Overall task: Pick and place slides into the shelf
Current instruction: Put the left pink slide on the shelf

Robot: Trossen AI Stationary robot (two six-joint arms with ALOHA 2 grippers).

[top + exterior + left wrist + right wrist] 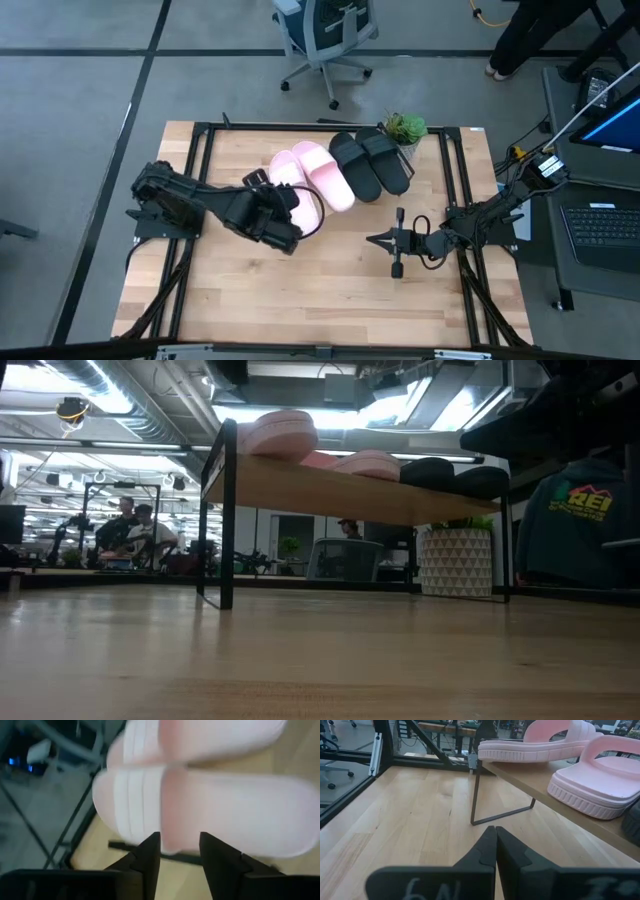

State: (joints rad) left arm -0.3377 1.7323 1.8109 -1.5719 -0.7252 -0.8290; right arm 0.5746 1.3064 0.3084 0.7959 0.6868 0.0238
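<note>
Hovering: left fingers (pixel 180 851) apart at pink slide (pixel 210 810) (on shelf (pixel 570 785)) | right fingers (pixel 495 851) closed, waiting mid-table

Light is even and bright from above on the desk (pixel 330 280), with soft shadows. In the low view, ceiling lamps (pixel 150 405) glare white. The left wrist view is blurred; the pink slides (pixel 210 815) look smeared.

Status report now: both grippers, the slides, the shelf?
Left gripper open, at the near pink slide. Right gripper shut, idle over the table. All four slides on the shelf. Nothing in the way.
</note>
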